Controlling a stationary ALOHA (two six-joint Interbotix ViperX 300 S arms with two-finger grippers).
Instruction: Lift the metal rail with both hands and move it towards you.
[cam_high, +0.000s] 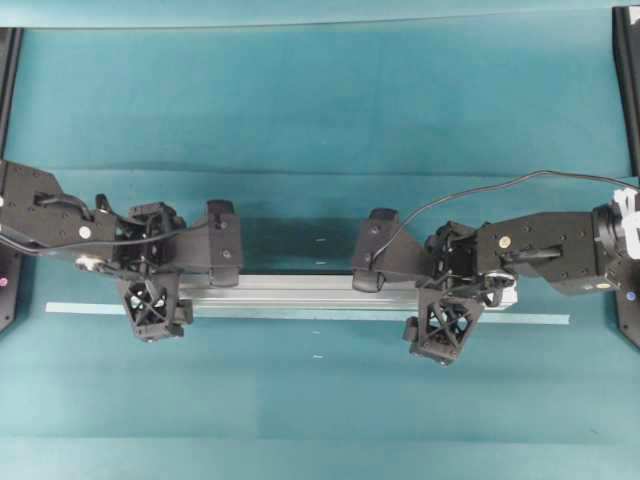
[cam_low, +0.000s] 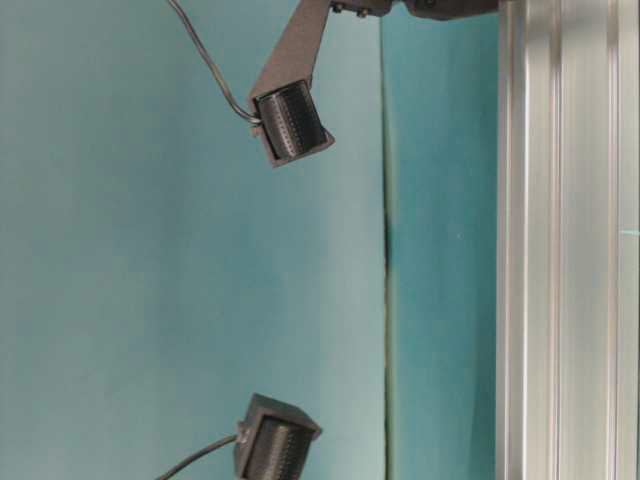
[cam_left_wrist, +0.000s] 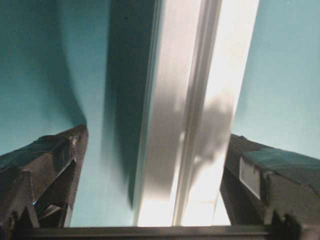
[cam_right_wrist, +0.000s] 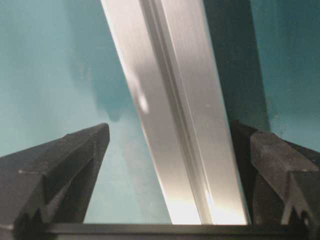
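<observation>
Overhead view: we find the metal rail (cam_high: 300, 295) lying flat on the teal table (cam_high: 320, 100), running left to right across the middle, with a thin pale-blue tape strip (cam_high: 90, 309) just along its near side. Left gripper (cam_high: 185, 275) straddles the rail toward its left end, right gripper (cam_high: 410, 300) toward its right end; both sets of jaws stand wide open, one finger on each side of the bar, nothing gripped yet. Both wrist views confirm this: the rail (cam_left_wrist: 185, 125) passes between the left fingers (cam_left_wrist: 45, 165) with teal showing on either side, and likewise (cam_right_wrist: 175, 115) between the right fingers (cam_right_wrist: 65, 165). We judge the bar rigid and fairly heavy for its length, smooth and likely slippery on its flat faces; the lengthwise grooves may give the pads some bite. Holds set well apart, either side of the middle, should keep it level. Uneven lifting risks tilt or sliding.
</observation>
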